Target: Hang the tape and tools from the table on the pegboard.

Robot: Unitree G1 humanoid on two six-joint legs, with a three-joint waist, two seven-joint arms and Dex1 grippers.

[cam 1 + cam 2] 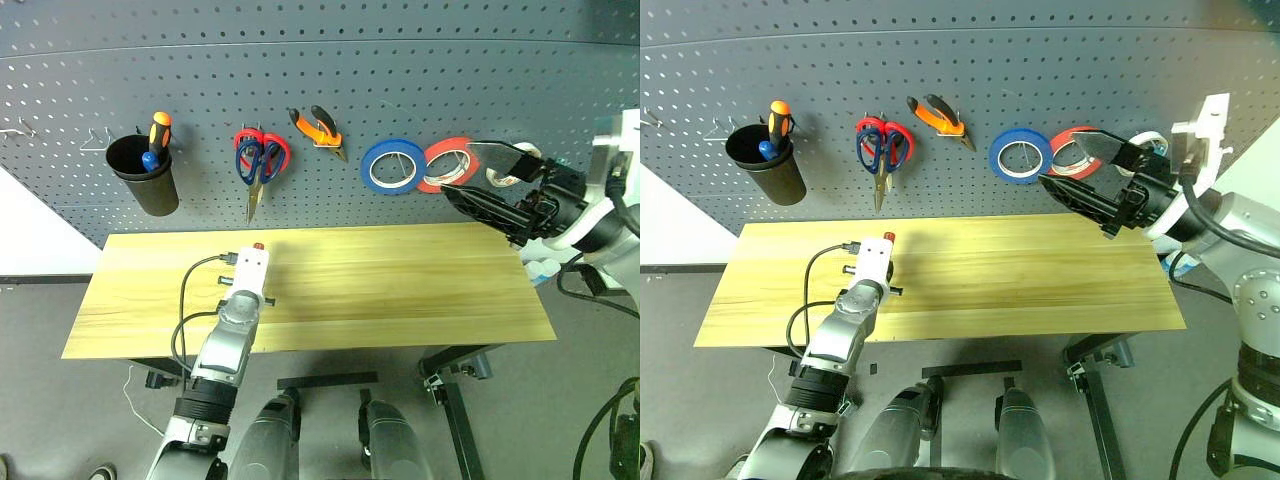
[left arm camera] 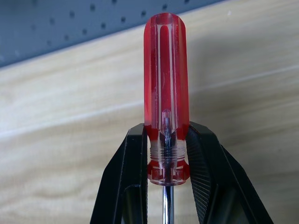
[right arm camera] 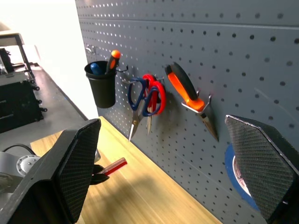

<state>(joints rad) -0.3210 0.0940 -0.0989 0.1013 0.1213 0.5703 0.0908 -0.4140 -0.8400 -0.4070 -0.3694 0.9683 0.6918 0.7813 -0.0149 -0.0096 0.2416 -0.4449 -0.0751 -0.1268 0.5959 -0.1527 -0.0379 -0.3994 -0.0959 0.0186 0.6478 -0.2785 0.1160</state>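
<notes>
My left gripper (image 2: 168,136) is shut on the red-handled screwdriver (image 2: 166,79), gripping it at the collar just above the table (image 1: 400,290) near its left part; the handle end points toward the pegboard (image 1: 400,60). My right gripper (image 1: 458,170) stands wide open, raised in front of the board by the red tape roll, with nothing between its fingers. The whitish tape (image 1: 1152,138) hangs on the board, partly hidden behind that gripper. The dark-handled scissors (image 1: 248,160) and the orange-and-black pliers (image 1: 318,128) hang on hooks.
A black cup (image 1: 140,175) on the board holds an orange-and-black screwdriver (image 1: 159,128). Red-handled scissors (image 1: 280,150) hang with the dark pair. A blue tape roll (image 1: 393,165) and a red one (image 1: 447,165) hang to the right. Bare hooks (image 1: 95,140) sit at the far left.
</notes>
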